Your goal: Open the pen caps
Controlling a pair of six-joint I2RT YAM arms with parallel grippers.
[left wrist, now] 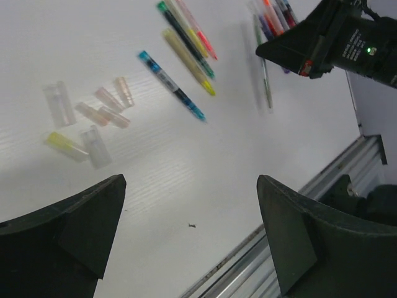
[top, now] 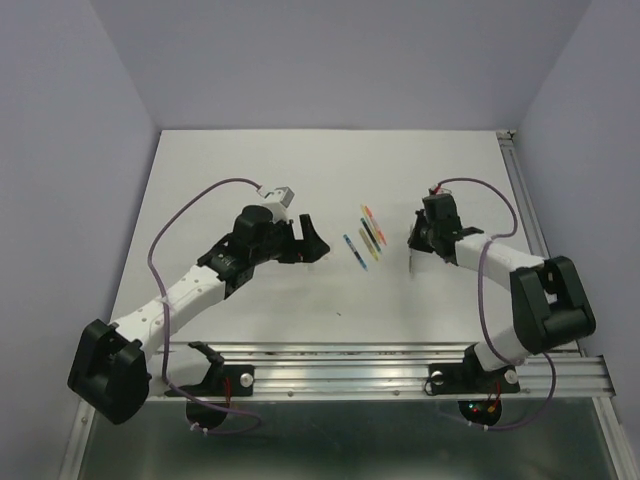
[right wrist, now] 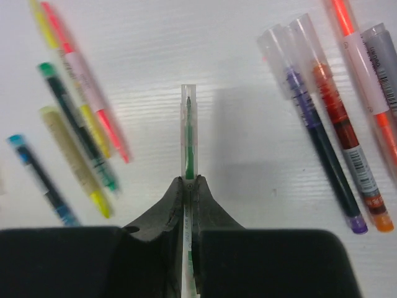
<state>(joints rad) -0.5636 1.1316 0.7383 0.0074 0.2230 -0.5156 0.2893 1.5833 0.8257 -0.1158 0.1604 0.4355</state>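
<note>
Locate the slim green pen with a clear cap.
Right wrist view, centre: the green pen is clamped in the right end effector, between the pink pen leftward and the purple pen rightward.

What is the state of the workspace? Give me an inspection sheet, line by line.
Surface: white table, matte.
Job's things: loose caps clustered beside several pens; purple pen and red pen wear clear caps; green pen, capped, is gripped.
Clutter: one small dark speck.
Grippers: left gripper open, empty, above the table; right gripper shut on the green pen.
Cables: purple cables loop along both arms, off the pens.
Surroundings: lavender walls; metal rail at the near edge.
</note>
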